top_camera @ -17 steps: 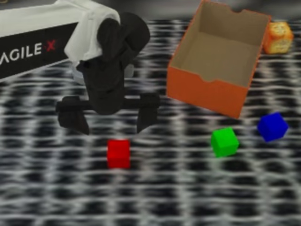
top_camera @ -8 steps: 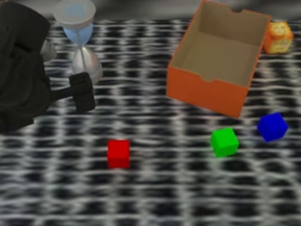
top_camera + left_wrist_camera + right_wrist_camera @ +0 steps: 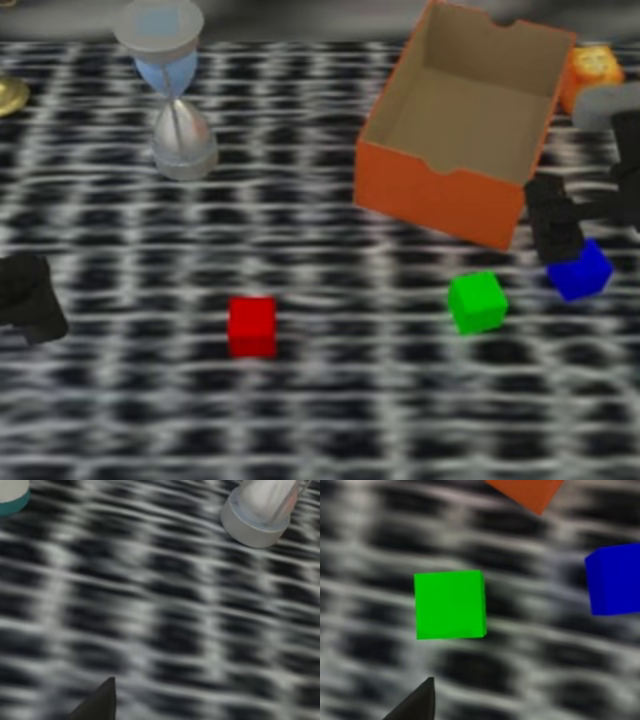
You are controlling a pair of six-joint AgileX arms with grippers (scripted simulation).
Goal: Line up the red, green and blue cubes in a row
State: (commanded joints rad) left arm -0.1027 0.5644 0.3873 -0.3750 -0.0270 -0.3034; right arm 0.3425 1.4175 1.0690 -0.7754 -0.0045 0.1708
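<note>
The table (image 3: 330, 420) has a black and white wavy cloth, and your three cubes sit low on it. The red cube (image 3: 251, 326) is alone toward the left. The green cube (image 3: 477, 301) and blue cube (image 3: 579, 268) are near each other on the right, below the orange box (image 3: 440, 195). Your right gripper (image 3: 585, 215) hangs just above the blue cube, holding nothing; I cannot tell how wide it is open. Your left gripper (image 3: 28, 300) waits at the left edge; I cannot tell its grip either. You look ready to fetch a cube on the right, so next go down straight over one and squeeze it.
</note>
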